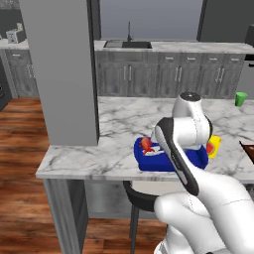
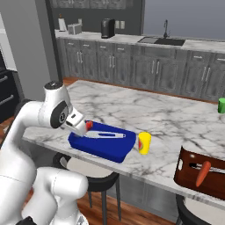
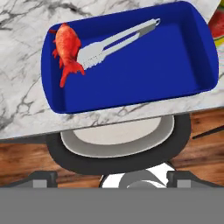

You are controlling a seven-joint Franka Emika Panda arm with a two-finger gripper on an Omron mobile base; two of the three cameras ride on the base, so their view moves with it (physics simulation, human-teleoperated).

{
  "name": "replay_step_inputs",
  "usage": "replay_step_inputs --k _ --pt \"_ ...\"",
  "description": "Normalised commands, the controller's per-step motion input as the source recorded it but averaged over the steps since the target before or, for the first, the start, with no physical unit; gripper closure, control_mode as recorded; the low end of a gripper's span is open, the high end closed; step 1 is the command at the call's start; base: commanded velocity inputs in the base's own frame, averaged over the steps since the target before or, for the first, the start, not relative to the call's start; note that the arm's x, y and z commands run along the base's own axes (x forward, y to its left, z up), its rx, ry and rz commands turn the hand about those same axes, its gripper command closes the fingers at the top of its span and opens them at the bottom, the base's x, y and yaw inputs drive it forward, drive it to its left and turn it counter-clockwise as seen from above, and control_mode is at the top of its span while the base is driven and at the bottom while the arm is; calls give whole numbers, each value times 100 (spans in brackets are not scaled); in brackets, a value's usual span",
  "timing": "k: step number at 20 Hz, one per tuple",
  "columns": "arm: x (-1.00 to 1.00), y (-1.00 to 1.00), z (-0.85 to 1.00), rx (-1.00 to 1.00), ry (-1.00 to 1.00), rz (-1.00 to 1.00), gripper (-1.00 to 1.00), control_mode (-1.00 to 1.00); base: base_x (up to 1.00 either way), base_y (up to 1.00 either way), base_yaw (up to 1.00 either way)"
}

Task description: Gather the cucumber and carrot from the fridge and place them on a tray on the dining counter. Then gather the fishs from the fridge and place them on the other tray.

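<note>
- Left base view: the dining counter (image 1: 119, 124) is a white-and-grey veined marble slab on a grey base, with a broad grey pillar (image 1: 62, 69) standing at its left end. The blue tray (image 1: 149, 161) lies near the counter's front edge, partly hidden by the white arm; the red fish (image 1: 146, 144) shows at the tray's left end. A yellow cup (image 1: 214, 147) stands just right of the tray and a green cup (image 1: 240, 98) far right. Grey cabinets with a sink (image 1: 128, 44) line the back wall; the floor is reddish wood.
- Right base view: the gripper (image 2: 83, 127) hangs over the left end of the blue tray, its jaws spread wide and holding nothing. The silver tongs lie along the tray. A dark brown tray (image 2: 193, 176) at the right front edge holds the carrot (image 2: 202, 173).
- Hand view: the red fish lies at the tray's left end, touching the silver tongs, which stretch toward the far right corner. The tray sits close to the counter's edge, above a round stool (image 3: 118, 144) on the wood floor.
</note>
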Motion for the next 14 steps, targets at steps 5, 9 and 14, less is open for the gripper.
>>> replay_step_inputs --k 5,9,14 --pt "-51 14 12 0 0 0 -100 -100 0 0 0" --pt "-3 3 -2 0 4 0 -100 -100 0 0 0" --pt "-3 2 -6 0 3 0 -100 100 -21 17 1"
